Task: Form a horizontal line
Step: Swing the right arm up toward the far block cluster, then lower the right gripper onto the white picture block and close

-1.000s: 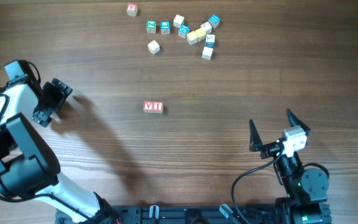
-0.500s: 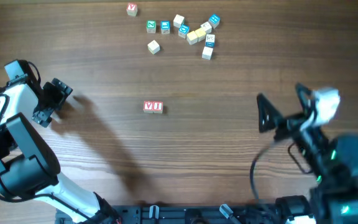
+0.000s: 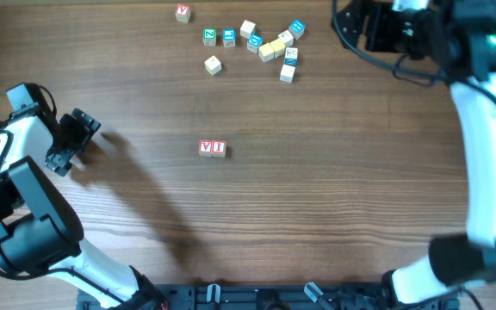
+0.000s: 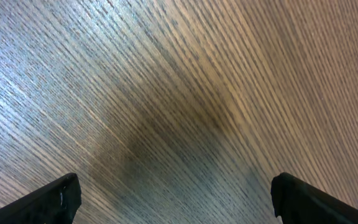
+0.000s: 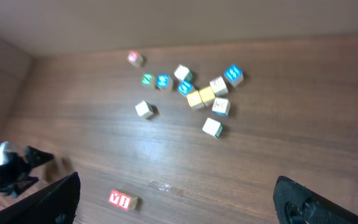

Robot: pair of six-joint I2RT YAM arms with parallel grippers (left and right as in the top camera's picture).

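Two red-lettered cubes (image 3: 213, 148) sit side by side mid-table as a short horizontal line; the right wrist view shows them (image 5: 122, 200) low on the left. A loose cluster lies at the far edge, with a yellow cube (image 3: 268, 52), a plain pale cube (image 3: 213, 65) and a white cube (image 3: 287, 73). My left gripper (image 3: 76, 143) is open over bare wood at the left, well away from the cubes, with nothing between its fingers (image 4: 55, 202). My right gripper (image 3: 344, 21) is open, raised at the far right beside the cluster, and holds nothing (image 5: 182, 205).
In the cluster are blue-lettered cubes (image 3: 296, 28) and a green-lettered cube (image 3: 209, 36). A lone red-lettered cube (image 3: 183, 13) lies apart at the far left of the group. The right arm's white link (image 3: 480, 146) spans the table's right side.
The right arm has swung up from the near right edge to the far right, beside the cube cluster, still open. The left arm and all cubes are unmoved.
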